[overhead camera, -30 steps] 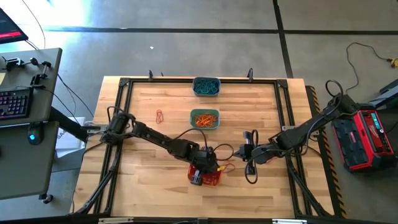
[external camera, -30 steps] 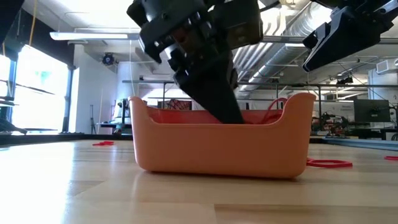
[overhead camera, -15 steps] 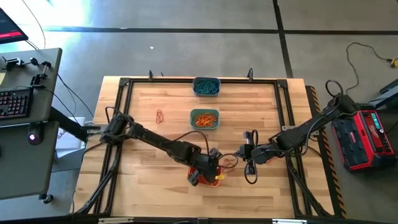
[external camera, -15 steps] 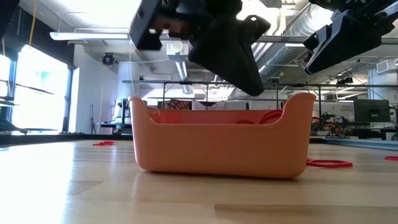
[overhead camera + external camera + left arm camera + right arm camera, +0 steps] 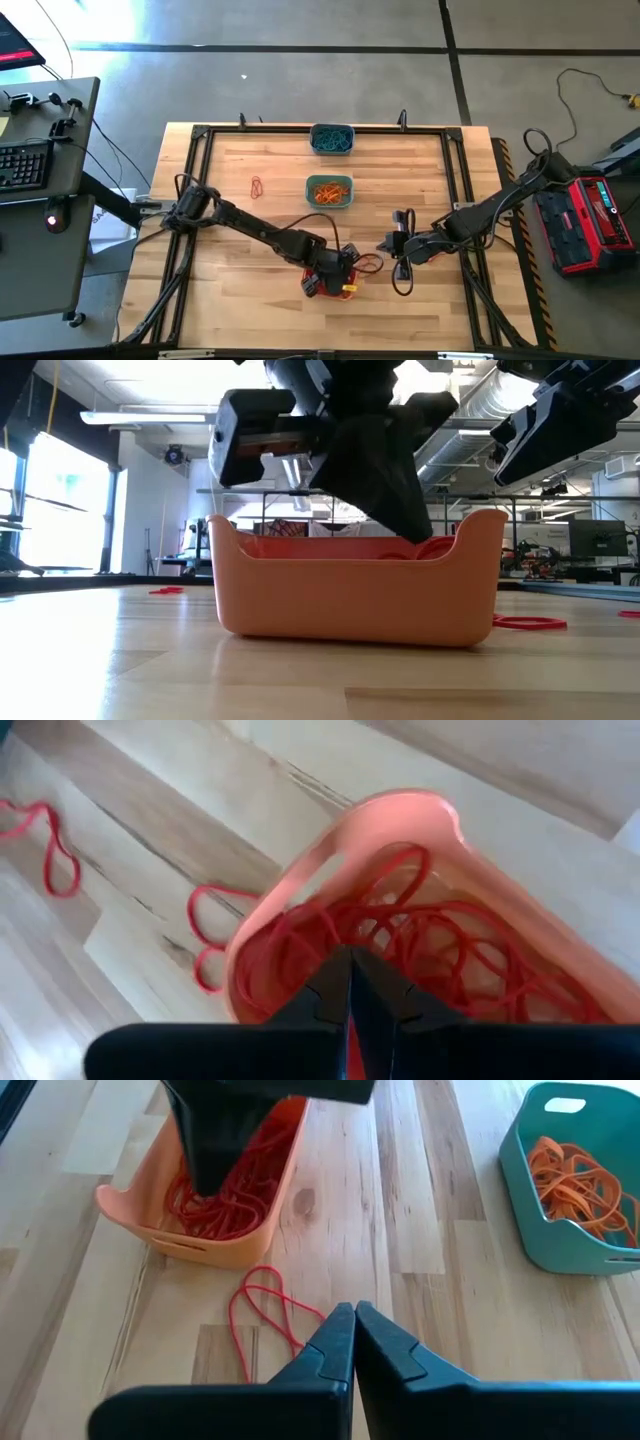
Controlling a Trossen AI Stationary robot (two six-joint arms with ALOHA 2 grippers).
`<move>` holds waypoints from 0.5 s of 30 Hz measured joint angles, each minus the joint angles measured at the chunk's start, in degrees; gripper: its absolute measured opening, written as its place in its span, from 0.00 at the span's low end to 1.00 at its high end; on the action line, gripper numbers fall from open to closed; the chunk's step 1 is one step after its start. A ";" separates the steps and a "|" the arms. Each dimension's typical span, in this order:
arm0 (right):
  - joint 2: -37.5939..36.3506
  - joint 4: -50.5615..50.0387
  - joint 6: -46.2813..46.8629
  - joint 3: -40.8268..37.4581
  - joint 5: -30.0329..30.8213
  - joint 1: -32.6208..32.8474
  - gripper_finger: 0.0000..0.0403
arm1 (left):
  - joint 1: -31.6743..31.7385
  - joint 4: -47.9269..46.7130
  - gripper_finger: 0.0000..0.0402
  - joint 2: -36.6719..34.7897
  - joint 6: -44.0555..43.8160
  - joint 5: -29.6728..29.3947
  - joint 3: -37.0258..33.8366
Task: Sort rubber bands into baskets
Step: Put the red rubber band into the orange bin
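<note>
Mostly sorted: bands fill the orange basket [image 5: 190, 1200] under the closed, empty left pincer [image 5: 350, 982], but red loops [image 5: 265, 1315] beside it remain, near the closed right pincer [image 5: 354, 1330].

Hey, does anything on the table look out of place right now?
Yes. Red rubber bands lie loose on the wood beside the orange basket, not in it; another red band sits alone far left.
</note>
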 joint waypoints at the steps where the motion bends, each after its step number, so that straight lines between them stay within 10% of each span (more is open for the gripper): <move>1: 0.00 -0.03 0.00 0.00 0.00 0.00 0.00 | 0.03 0.08 0.00 0.00 0.73 -0.08 0.00; 15: 0.00 -0.32 0.00 0.00 0.00 0.01 0.00 | 1.45 0.74 0.00 2.43 -1.23 2.73 -0.03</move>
